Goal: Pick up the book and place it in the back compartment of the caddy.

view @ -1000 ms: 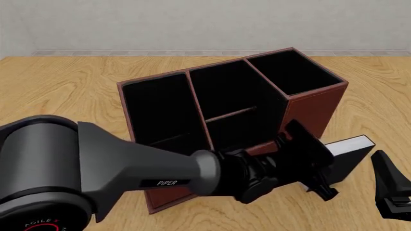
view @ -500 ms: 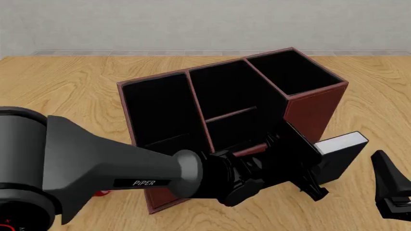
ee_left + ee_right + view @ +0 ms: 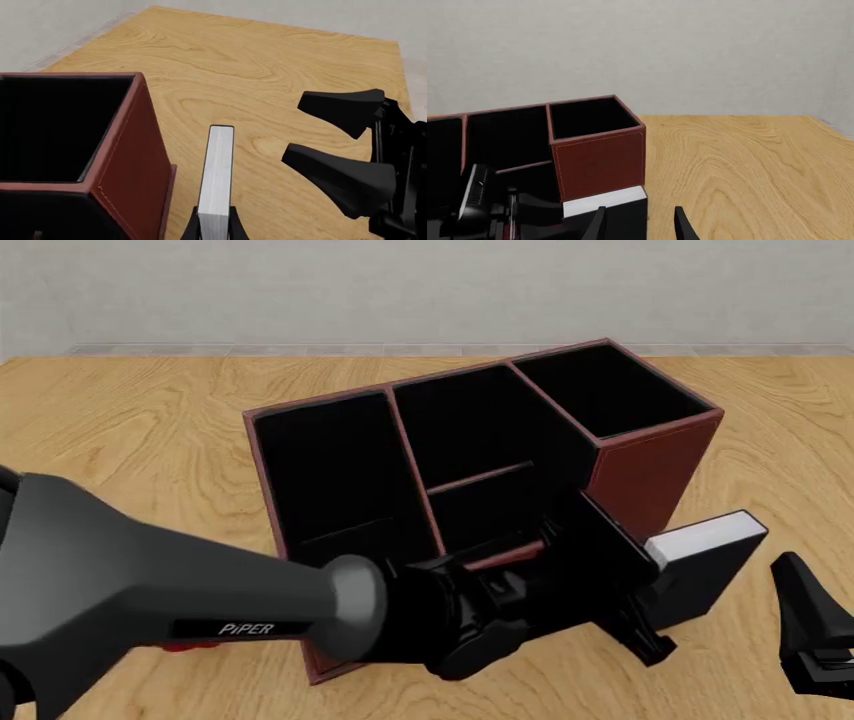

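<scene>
Reddish-brown leather-look walls with black lining make up the caddy, which is seen in the centre of the front view on a light wooden table; its tall square end compartment stands toward the upper right, and the back compartment lies in the middle section, beyond a thin cross divider. The book is found at the lower right of the front view, just beside the caddy's tall end, standing on edge with its white page edge turned upward and its black cover facing the camera. In the left wrist view the book is seen edge-on at the bottom centre, with the left gripper closed on its near end, one finger against each cover. The left arm is stretched across the lower half of the front view from the left edge to the book. The right gripper is seen at the bottom of the right wrist view with its fingers spread apart and nothing between them, near the book's far end; in the front view it is placed at the lower right corner, apart from the book.
</scene>
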Motion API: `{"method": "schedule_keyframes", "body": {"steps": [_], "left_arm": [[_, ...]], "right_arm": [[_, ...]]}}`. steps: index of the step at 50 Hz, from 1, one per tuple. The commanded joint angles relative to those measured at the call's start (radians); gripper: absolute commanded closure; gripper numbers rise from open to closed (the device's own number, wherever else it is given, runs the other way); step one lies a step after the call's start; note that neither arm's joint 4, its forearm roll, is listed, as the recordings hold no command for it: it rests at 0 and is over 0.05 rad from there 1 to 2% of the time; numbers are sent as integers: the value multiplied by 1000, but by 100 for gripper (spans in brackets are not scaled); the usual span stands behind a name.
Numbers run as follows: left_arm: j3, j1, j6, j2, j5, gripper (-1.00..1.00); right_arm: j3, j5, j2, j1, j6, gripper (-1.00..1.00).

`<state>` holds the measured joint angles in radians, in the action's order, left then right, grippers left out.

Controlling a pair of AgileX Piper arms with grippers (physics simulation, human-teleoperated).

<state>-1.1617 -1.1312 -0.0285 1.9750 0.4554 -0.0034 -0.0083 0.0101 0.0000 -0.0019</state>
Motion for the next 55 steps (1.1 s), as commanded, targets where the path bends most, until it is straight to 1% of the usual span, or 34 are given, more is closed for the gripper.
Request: {"method": "schedule_keyframes", "body": {"steps": [1,6,8,9,10,24,25,26,36,43,48,55], "left_arm": [[25,-7,-7,-35,15,100],[42,-21,-16,-41,18,100],[49,-19,-9,-48,18,100],[54,-21,-19,-49,22,100],[60,-17,-6,-59,20,100],[105,-13,7,-90,31,100],[113,-8,11,-93,35,100],[121,4,34,-101,38,100],[160,34,22,-132,38,100],[169,27,-2,-141,34,100],[179,24,-4,-141,44,100],[184,21,-7,-162,29,100]], "right_arm": [[0,0,0,0,0,-100],[0,0,0,0,0,-100],[0,0,0,0,0,-100],[0,0,0,0,0,-100],[0,0,0,0,0,-100],[0,0,0,0,0,-100],[0,0,0,0,0,-100],[0,0,0,0,0,-100],[0,0,0,0,0,-100],[0,0,0,0,0,-100],[0,0,0,0,0,-100],[0,0,0,0,0,-100]]}}
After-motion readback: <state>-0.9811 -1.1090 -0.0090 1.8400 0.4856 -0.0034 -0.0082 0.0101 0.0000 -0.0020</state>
